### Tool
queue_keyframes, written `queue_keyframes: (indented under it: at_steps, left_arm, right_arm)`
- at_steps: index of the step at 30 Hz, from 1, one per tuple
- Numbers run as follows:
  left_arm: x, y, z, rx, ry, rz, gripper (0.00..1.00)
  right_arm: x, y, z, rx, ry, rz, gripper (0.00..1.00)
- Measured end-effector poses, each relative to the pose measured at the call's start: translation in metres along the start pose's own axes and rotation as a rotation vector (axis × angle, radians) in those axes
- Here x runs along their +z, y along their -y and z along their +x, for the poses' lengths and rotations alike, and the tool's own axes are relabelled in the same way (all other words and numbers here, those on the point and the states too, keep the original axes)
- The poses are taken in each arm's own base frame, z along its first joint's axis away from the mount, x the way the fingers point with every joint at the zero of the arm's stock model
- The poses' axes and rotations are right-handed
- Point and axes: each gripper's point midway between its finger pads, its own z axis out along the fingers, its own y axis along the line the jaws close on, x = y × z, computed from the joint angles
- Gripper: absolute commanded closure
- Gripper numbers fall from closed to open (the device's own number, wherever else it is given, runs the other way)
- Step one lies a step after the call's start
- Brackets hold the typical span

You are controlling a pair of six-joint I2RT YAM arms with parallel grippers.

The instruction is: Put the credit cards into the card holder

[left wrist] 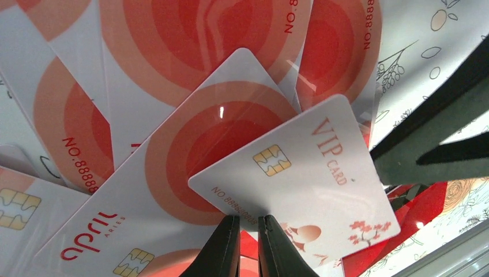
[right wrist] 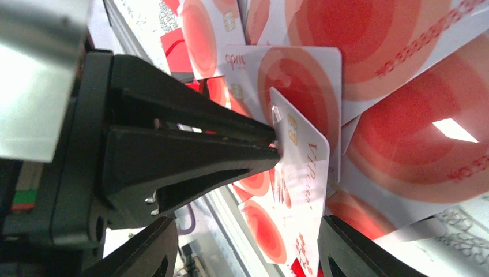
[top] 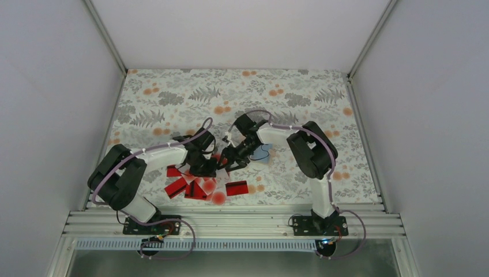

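My left gripper [left wrist: 248,219] is shut on the lower edge of a white VIP credit card [left wrist: 311,167] and holds it up above the pile. Below it lie several more credit cards [left wrist: 213,138], white with big red dots. In the top view, red cards [top: 236,188] lie scattered in front of both grippers. My right gripper [right wrist: 248,254] is open, its fingers [right wrist: 357,248] standing on either side of the held card [right wrist: 303,173] without touching it. The card holder [top: 262,153] shows its light blue face on the table, just right of the right gripper [top: 228,160].
A floral cloth [top: 230,92] covers the table. An aluminium rail [top: 230,222] runs along the near edge, and white walls close in both sides. The two grippers stand close together above the pile of cards.
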Motion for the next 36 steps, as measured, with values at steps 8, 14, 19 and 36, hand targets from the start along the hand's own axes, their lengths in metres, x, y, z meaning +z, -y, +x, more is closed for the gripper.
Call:
queue_keyframes:
  at_steps: [8, 14, 19, 36]
  left_arm:
    - [0.0, 0.001, 0.0, 0.001, 0.009, 0.011, 0.9]
    - [-0.001, 0.002, -0.001, 0.007, 0.025, 0.02, 0.9]
    - [-0.001, 0.002, -0.001, 0.011, 0.044, 0.031, 0.9]
    - [0.0, 0.001, -0.001, -0.002, 0.034, 0.07, 0.9]
  right_arm:
    - [-0.003, -0.016, 0.007, 0.001, -0.019, -0.083, 0.39]
    - [-0.004, -0.021, 0.007, -0.007, -0.025, -0.112, 0.41]
    - [-0.003, -0.017, 0.008, -0.005, -0.025, -0.094, 0.45]
    - [0.002, -0.018, 0.007, -0.056, -0.024, -0.173, 0.7]
